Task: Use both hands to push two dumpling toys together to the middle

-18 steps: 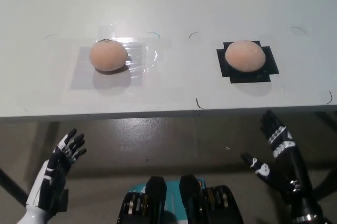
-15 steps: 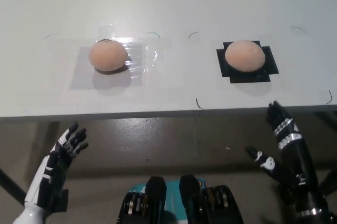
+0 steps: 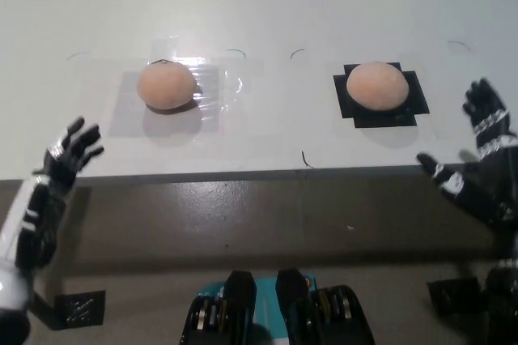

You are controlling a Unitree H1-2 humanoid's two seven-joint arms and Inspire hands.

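We are at the approach — neither hand touches a toy yet. Our left hand (image 3: pixel 69 151) hovers spread at the table's (image 3: pixel 267 5) near edge, outside the left dumpling toy (image 3: pixel 166 86), a plump peach dome on clear tape. Our right hand (image 3: pixel 481 159) is spread beside the right dumpling toy (image 3: pixel 376 85) on its black patch (image 3: pixel 416 94). Next, we judge, both palms must sweep inward — evenly.

Bright overhead light — glare on clear tape (image 3: pixel 202 78), soft focus throughout.
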